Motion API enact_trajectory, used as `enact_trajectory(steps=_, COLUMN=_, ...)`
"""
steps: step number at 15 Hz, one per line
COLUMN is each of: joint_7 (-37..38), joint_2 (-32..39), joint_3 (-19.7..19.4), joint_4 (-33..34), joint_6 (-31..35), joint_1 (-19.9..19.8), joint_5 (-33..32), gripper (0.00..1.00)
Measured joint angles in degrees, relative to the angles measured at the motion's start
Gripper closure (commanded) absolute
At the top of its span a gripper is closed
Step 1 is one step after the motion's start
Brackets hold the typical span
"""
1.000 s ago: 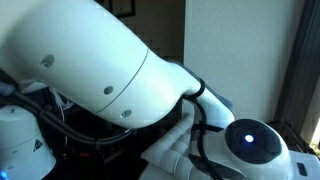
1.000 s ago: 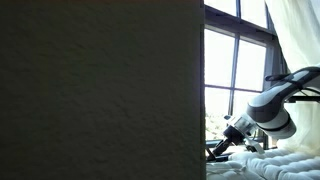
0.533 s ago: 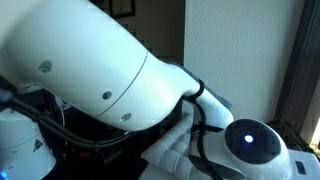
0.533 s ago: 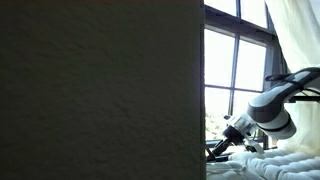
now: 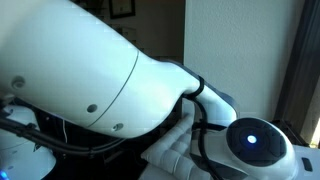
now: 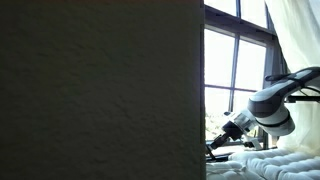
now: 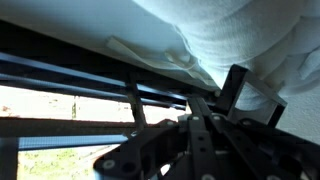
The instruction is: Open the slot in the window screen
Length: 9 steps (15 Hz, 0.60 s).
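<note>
The window [image 6: 236, 70] with dark frame bars stands at the right in an exterior view. My gripper [image 6: 218, 147] reaches low toward its bottom rail. In the wrist view the dark rails of the window screen [image 7: 90, 78] run across the picture, with bright daylight beyond them. My gripper [image 7: 213, 108] is a dark mass close against these rails, and its fingers look drawn together with nothing between them. I cannot make out the slot itself. In an exterior view [image 5: 90, 70] only the white arm body shows, and the gripper is hidden.
A dark textured wall [image 6: 100, 90] blocks most of an exterior view. White cloth [image 7: 240, 30] lies close by the gripper and along the sill [image 6: 285, 162]. A white curtain [image 6: 295, 40] hangs beside the window.
The arm's big white link has swung lower and leftward in an exterior view. The gripper has shifted slightly at the window's bottom rail.
</note>
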Motion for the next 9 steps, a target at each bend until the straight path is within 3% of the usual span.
enact_trajectory(steps=9, joint_7=-0.5, joint_2=3.6, joint_3=5.2, joint_4=-0.5, joint_6=-4.4, joint_1=-5.0, joint_5=-4.8, gripper=1.00)
